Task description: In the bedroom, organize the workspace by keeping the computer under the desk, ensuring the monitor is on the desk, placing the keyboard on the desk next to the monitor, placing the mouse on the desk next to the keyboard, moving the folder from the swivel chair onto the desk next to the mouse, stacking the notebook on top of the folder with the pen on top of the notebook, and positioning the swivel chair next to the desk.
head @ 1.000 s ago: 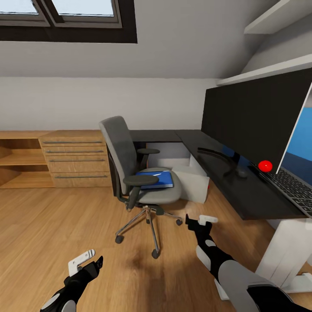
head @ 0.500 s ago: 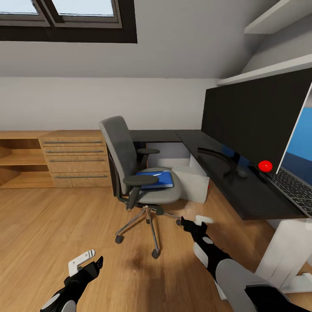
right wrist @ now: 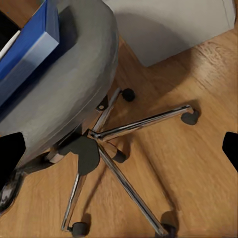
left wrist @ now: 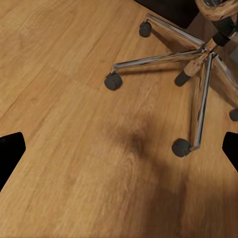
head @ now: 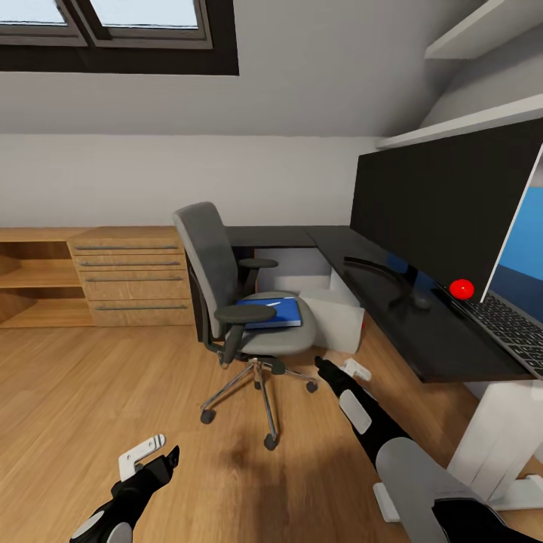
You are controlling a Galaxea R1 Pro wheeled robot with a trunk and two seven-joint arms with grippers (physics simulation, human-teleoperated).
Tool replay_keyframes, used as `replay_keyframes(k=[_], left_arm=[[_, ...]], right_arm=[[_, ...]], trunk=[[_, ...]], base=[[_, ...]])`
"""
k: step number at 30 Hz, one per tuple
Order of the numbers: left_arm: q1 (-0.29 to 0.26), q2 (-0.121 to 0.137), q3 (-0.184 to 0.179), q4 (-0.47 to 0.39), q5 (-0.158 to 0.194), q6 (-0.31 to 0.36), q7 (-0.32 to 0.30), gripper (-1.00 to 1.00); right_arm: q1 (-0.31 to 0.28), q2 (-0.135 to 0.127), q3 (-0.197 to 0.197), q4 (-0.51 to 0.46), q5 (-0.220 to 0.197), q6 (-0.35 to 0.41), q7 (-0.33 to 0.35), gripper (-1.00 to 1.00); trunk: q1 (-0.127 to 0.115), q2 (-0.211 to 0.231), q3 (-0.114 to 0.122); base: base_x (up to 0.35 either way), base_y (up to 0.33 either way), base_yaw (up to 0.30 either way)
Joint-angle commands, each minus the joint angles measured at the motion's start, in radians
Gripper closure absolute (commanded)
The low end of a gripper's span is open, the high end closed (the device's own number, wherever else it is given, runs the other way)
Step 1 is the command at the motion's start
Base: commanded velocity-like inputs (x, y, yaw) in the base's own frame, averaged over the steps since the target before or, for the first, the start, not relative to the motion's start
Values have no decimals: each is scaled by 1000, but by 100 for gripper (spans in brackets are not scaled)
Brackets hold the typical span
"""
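The grey swivel chair (head: 226, 298) stands on the wooden floor, left of the black desk (head: 400, 317). A blue folder (head: 271, 312) lies on its seat, with a thin pale item on top that is too small to identify. On the desk are the large dark monitor (head: 445, 204), a red ball (head: 461, 288) and the keyboard (head: 513, 326). The white computer (head: 333, 317) sits under the desk. My right gripper (head: 339, 367) is open, low beside the chair's base, its camera facing the seat (right wrist: 69, 94) and folder (right wrist: 27, 47). My left gripper (head: 158, 452) is open above bare floor.
A wooden drawer unit (head: 132, 275) with open shelves lines the back wall at the left. The chair's chrome star base (left wrist: 198, 74) and castors spread over the floor between my arms. White desk legs (head: 498, 445) stand at the right. A blue panel (head: 524, 264) rises behind the keyboard.
My right gripper has reached forward and up toward the chair's base and rotated. The left arm, the chair and the view have stayed put.
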Motion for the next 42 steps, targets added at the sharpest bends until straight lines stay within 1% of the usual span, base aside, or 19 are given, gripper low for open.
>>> replay_keyframes(k=[1, 5, 15, 17, 18, 21, 27, 34, 42], left_arm=[[0, 0, -1, -2, 10, 3, 7, -100], [1, -2, -6, 0, 10, 0, 7, -100], [1, 0, -3, 3, 12, -1, 6, -100], [1, 0, -2, 3, 12, -2, 6, -100], [1, 0, -2, 3, 12, -2, 6, -100], [0, 0, 0, 10, 14, -2, 9, -100], [0, 1, 1, 15, 15, -3, 11, -100], [1, 0, 33, 16, 14, -3, 4, -100], [0, 0, 40, 16, 15, -3, 6, -100]], right_arm=[[0, 1, -1, -1, -14, 1, -2, -100], [0, 1, -1, 0, -34, -5, -1, -100], [0, -2, -4, -5, -44, -19, 1, -100], [0, -12, -17, -6, -45, -19, 2, -100], [0, -29, -38, -7, -47, -18, 3, -100], [0, -42, -60, -7, -47, -16, 17, -100], [0, -45, -67, -6, -48, -16, 24, -100], [0, -45, -68, -6, -48, -16, 25, -100], [0, -46, -68, -5, -48, -16, 26, -100]], trunk=[[0, 0, -1], [0, 0, -1], [0, 0, -1], [0, 0, -1], [0, 0, -1], [0, 0, -1], [0, 0, -1], [0, 0, -1], [0, 0, -1]], base=[[0, 0, 0], [37, 0, 0], [263, 0, 0], [206, 0, 0], [117, 0, 0], [189, 0, 0], [236, 0, 0], [191, 6, 0], [182, 63, 0]])
